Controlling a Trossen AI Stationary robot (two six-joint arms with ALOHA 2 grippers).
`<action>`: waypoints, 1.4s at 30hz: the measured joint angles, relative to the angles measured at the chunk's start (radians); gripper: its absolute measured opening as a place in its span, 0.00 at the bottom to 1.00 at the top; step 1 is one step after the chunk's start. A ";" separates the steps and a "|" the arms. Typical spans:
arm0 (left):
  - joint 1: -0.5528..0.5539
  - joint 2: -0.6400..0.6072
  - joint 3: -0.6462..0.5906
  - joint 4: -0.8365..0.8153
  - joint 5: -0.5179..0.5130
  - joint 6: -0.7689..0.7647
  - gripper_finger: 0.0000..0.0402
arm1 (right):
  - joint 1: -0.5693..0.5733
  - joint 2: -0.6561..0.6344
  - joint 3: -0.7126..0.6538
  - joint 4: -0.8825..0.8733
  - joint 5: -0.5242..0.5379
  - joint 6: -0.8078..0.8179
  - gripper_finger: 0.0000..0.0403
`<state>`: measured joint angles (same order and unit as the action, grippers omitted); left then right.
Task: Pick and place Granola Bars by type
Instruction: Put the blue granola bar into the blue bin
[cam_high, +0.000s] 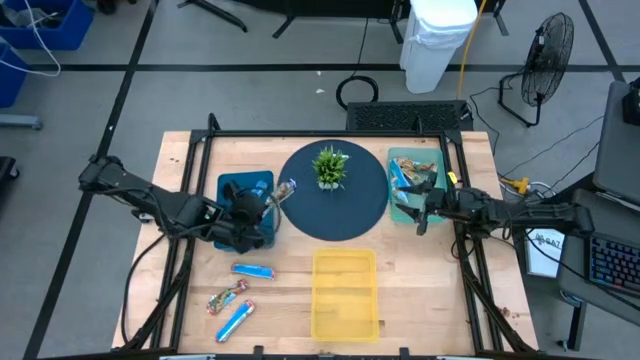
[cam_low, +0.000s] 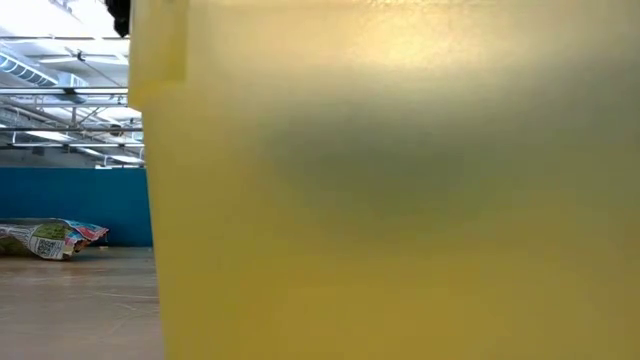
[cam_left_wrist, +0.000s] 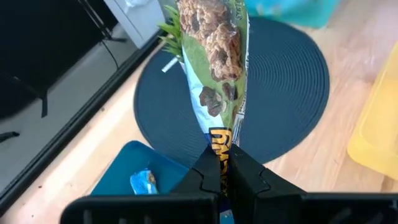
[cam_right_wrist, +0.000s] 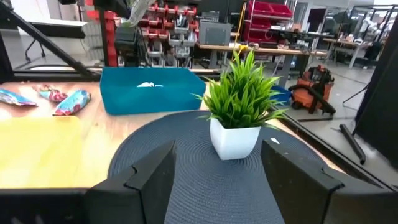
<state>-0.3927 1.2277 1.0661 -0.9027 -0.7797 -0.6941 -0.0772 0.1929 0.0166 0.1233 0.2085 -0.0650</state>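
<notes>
Green-and-brown wrapped granola bar (cam_left_wrist: 217, 62): pinched at one end in left gripper (cam_left_wrist: 222, 177), held above blue rectangular tray (cam_high: 232, 190), pointing toward round dark woven mat (cam_high: 370, 200). Blue-wrapped bar (cam_left_wrist: 144, 182) lies in blue tray. Three loose bars (cam_high: 240, 295) on wooden table (cam_high: 420, 290) nearer front: two blue, one orange-brown. Several bars in teal tray (cam_high: 405, 212), right of mat. Right gripper (cam_right_wrist: 217, 162): fingers spread wide, empty, over teal tray, facing small green potted plant (cam_right_wrist: 239, 102). Yellow translucent bin (cam_high: 345, 295): front centre.
</notes>
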 joint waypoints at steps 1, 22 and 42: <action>-0.009 -0.015 -0.012 -0.001 -0.015 -0.014 0.02 | 0.000 -0.022 0.000 -0.015 0.000 0.000 0.56; -0.077 -0.503 -0.535 0.166 -0.082 -0.448 0.02 | 0.000 -0.087 0.000 -0.030 0.000 0.026 0.56; 0.091 -0.500 -0.516 0.018 0.272 -0.811 0.02 | 0.000 -0.087 0.000 -0.024 -0.001 0.026 0.56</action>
<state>-0.3019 0.7276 0.5499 -0.8850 -0.5081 -1.5054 -0.0772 0.1059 0.0166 0.0994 0.2077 -0.0387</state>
